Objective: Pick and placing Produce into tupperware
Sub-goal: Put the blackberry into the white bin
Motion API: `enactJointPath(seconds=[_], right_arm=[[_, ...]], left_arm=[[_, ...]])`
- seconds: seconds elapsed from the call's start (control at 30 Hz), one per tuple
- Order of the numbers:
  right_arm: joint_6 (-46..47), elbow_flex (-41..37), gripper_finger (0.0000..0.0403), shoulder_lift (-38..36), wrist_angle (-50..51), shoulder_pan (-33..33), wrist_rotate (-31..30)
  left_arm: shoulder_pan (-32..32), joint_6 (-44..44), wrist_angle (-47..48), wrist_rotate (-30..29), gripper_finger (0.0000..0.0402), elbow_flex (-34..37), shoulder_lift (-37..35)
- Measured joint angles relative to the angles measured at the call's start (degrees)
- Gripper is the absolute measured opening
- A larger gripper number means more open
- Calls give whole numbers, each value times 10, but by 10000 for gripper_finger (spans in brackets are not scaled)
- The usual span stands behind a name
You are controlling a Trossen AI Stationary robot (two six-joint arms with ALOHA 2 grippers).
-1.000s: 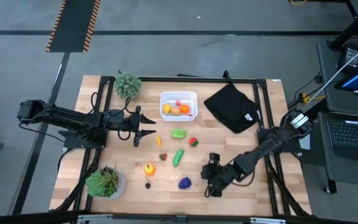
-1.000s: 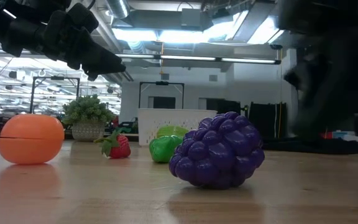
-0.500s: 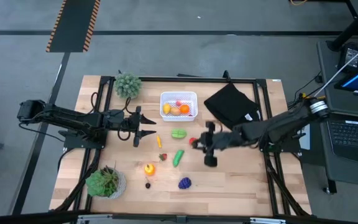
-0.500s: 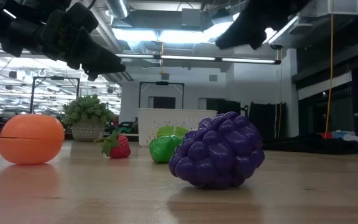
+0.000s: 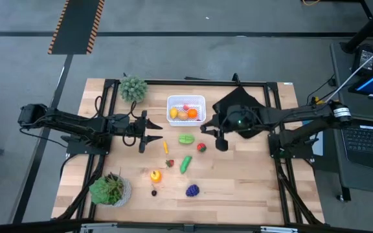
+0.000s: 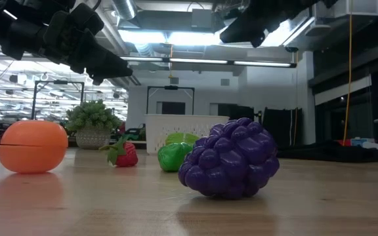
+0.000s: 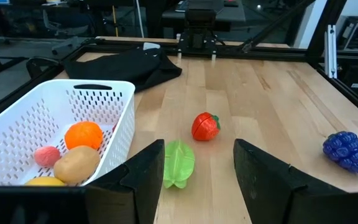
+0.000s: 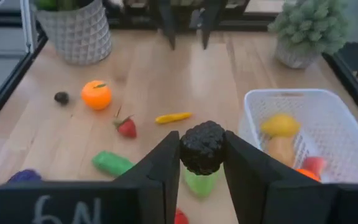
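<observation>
Right gripper (image 8: pixel 202 180) is above the counter (image 5: pixel 251 188), just beside the white tub (image 5: pixel 186 109), jaws clamped on a dark knobbly berry (image 8: pixel 202 147), carried high to clear the tub wall. The tub already holds a potato (image 7: pixel 76 163), an orange (image 7: pixel 84 135) and other pieces. Left gripper (image 5: pixel 153 137) waits near the tub's other side, jaws half open and empty, leaving the approach free. Grapes (image 5: pixel 192 190) and strawberry (image 5: pixel 169 163) remain on the counter.
</observation>
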State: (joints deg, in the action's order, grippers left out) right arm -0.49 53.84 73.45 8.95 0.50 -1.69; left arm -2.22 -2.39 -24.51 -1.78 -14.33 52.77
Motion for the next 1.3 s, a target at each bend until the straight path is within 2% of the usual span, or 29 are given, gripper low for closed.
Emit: enactJointPath(seconds=[0.53,0.87,1.07,1.3], right_arm=[[-63,0,100,5,-60,-129,-1],[-75,1,99,55,-125,-197,3],[-76,1,100,93,-157,-219,44],[-96,1,98,115,-158,-241,156]], left_arm=[[0,0,0,0,184,0,0],[0,19,0,0,184,0,0],[0,30,0,0,184,0,0],[0,32,0,0,184,0,0]])
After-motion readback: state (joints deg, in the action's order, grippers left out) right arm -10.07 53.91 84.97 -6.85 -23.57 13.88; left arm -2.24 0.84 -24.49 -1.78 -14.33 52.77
